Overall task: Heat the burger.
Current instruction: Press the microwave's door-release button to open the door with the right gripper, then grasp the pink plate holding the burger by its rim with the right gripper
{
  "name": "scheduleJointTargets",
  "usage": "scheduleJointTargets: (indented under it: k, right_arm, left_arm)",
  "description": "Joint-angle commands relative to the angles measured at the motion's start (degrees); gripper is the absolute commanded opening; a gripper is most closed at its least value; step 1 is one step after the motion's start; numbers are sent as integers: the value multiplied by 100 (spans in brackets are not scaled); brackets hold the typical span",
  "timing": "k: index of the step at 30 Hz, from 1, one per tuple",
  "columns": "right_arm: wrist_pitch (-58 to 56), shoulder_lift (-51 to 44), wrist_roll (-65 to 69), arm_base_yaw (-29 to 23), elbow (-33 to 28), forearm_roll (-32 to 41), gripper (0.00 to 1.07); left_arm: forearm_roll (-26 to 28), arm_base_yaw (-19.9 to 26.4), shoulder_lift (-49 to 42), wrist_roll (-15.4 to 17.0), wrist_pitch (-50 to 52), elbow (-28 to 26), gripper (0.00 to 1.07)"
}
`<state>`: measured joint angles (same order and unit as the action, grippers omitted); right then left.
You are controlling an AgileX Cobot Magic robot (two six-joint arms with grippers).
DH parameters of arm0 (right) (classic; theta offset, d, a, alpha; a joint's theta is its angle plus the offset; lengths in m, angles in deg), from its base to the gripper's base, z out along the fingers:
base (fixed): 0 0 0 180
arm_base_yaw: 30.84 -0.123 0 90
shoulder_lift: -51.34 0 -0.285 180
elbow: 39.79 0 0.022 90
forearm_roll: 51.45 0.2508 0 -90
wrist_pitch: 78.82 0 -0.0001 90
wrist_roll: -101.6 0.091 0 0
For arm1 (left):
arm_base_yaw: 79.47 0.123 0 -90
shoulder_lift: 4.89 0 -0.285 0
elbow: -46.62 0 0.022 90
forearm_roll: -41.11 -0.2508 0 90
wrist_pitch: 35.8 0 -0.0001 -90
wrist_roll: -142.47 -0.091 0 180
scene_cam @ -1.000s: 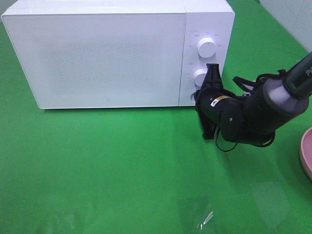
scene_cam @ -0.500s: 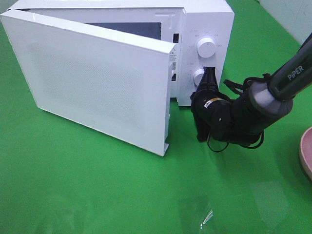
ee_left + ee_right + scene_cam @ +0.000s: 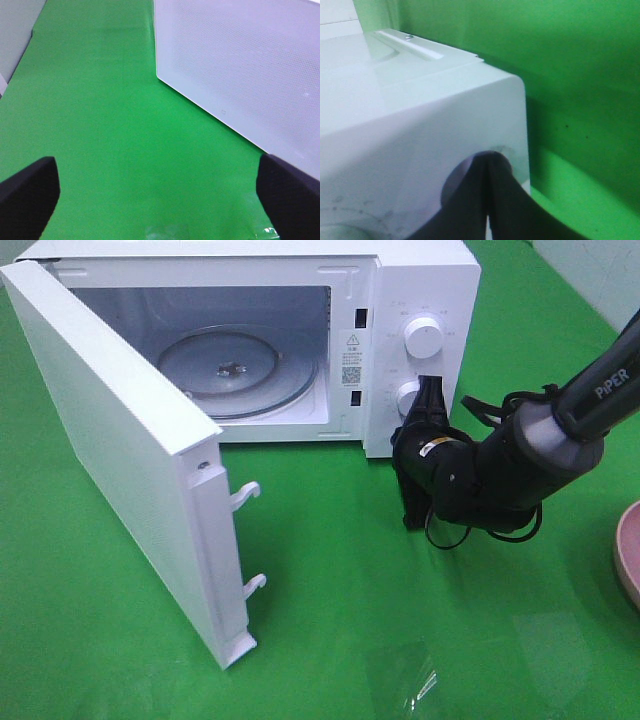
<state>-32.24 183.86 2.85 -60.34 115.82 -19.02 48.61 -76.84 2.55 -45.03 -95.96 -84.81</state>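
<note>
Since a second ago the door [image 3: 120, 460] of the microwave [image 3: 420, 280] has swung from shut to wide open, hinged at the left, baring the cavity and its glass turntable [image 3: 235, 370], which carries nothing. In the high view the right claw [image 3: 430, 392] is at the control panel with its tips against the lower knob [image 3: 408, 398], and the green tabletop [image 3: 330, 630] in front of the oven lies bare. The rim of a pink plate [image 3: 630, 555] shows at the far right edge. The burger is in none of the views, and whether it sits on the cut-off part of that plate cannot be told. The left wrist view shows the left claw [image 3: 157, 197] spread wide with nothing between its jaws, hovering over the cloth with the door's outer face ahead of it. The right wrist view is close and blurred: the dark fingers [image 3: 470, 210] are pressed together, closed on nothing, and seem to touch the white front panel near a dial. As for handling, a burger is probably light, soft and loosely stacked, so a hard squeeze would crush the bun and push the filling out sideways. A gentle, wide grip low across the bun's sides looks safest, keeping it level on the way to the turntable.
</note>
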Motion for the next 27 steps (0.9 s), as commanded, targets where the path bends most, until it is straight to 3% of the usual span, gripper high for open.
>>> scheduleJointTargets:
  k: [1, 13, 27]
  right_arm:
    - [779, -195, 40, -29, 86, -309, 0]
    - [722, -498, 246, -327, -607, -338, 0]
    - [-23, -1662, -298, -327, -1684, -476, 0]
  left_arm:
    - [-11, -17, -97, -6, 86, 17, 102]
    - [-11, -17, -97, -6, 86, 17, 102]
    - [-11, -17, -97, -6, 86, 17, 102]
